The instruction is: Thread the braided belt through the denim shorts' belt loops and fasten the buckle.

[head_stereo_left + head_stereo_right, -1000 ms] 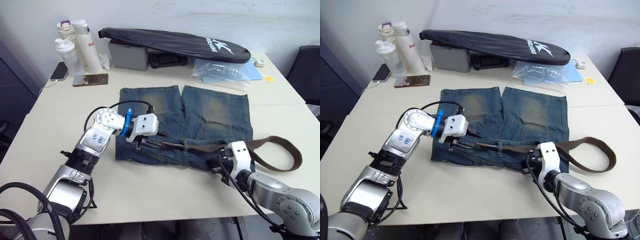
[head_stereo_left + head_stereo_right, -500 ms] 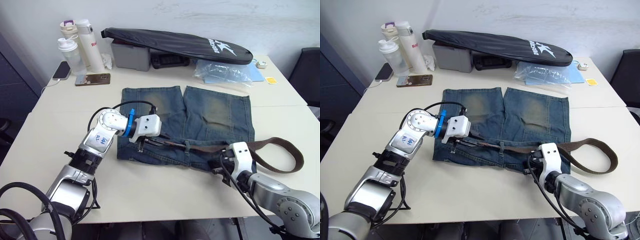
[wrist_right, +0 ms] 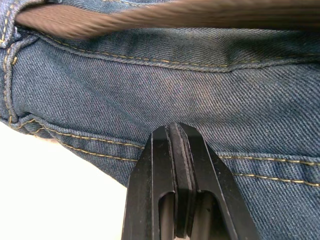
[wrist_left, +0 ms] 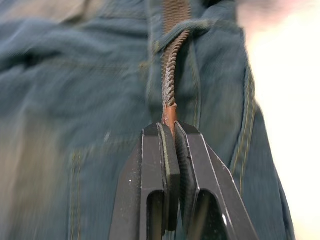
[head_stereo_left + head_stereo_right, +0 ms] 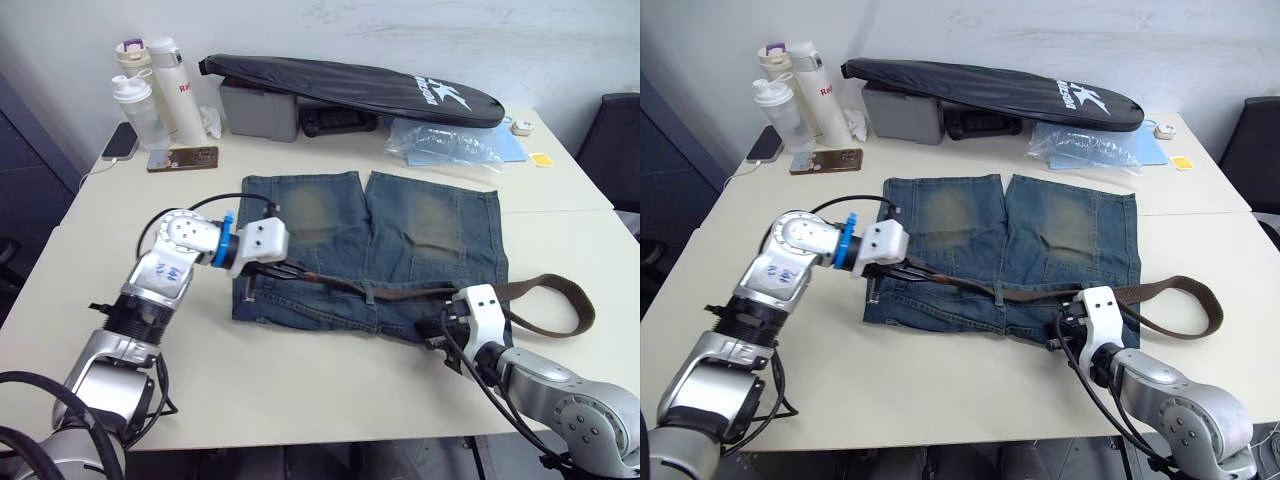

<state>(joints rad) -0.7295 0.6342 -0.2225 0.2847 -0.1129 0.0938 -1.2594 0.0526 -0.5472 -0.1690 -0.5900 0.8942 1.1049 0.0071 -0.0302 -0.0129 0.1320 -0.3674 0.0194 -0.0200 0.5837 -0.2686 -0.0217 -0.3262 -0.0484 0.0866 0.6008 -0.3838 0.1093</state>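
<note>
braided belt (image 5: 400,293) pulled further left | left gripper (image 4: 171,131) pinching tip | right gripper (image 3: 176,145) pressed together

White logo lettering on the long black bag (image 5: 350,88) at the table's far edge, reading roughly as a "K" mark with small letters too fine to make out. Red lettering beginning "Ra" on the tall white bottle (image 5: 172,90) at the far left corner, remainder turned out of sight. Small blue markings on the left arm's grey forearm housing (image 5: 163,274), not legible.
</note>
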